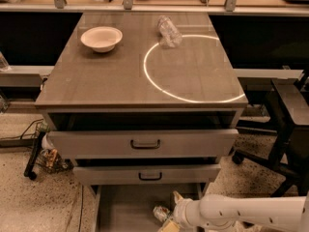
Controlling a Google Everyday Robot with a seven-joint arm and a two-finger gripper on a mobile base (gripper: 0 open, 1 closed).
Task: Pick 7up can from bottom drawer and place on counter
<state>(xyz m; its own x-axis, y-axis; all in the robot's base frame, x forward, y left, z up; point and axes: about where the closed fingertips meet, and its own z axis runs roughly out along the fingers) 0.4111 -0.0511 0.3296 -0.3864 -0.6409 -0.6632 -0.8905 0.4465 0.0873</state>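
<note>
The 7up can [159, 212] lies on its side on the floor of the bottom drawer [123, 204], which is pulled out at the bottom of the camera view. My gripper [172, 210] reaches in from the right on a white arm [241, 211]. It is open, one finger above the can and one below, right at the can's right end. The counter [111, 76] is the wood-grain cabinet top above, with a bright ring of light on its right half.
A white bowl [101, 37] and a clear plastic bottle [169, 30] lie on the counter's far part. Two upper drawers [145, 144] with dark handles stand partly open above the can. A dark chair [289, 124] is at the right, cables [41, 153] on the left floor.
</note>
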